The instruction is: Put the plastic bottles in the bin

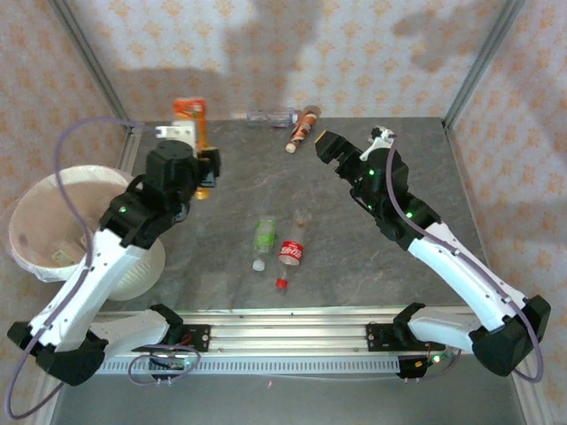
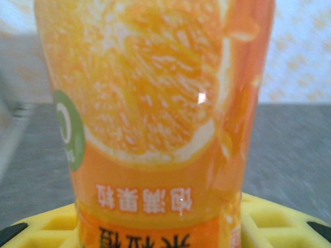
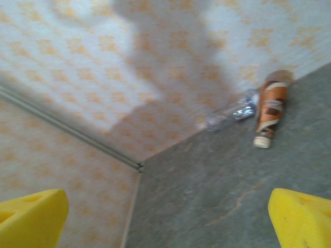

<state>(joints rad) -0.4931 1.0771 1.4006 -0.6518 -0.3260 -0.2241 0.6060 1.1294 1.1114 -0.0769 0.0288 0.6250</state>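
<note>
The left gripper is squeezed onto a tall orange plastic juice bottle, with its yellow fingers on both sides of it. The right gripper has its jaws wide apart and holds nothing. In the top view, the big round white bin with a thin plastic bag inside sits at 9 o'clock, by the table's left edge. The held bottle is near 11 o'clock, well apart from the bin.

The bottle looks smooth, so I think it could slip or tip on the way over. If it is carried too low, it could also bump the bin's rim and fall outside.

Its label shows a cut orange, a round green badge and white Chinese writing that I cannot read. A small red-label bottle lies in the middle of the table. Its white writing is too small to read.
</note>
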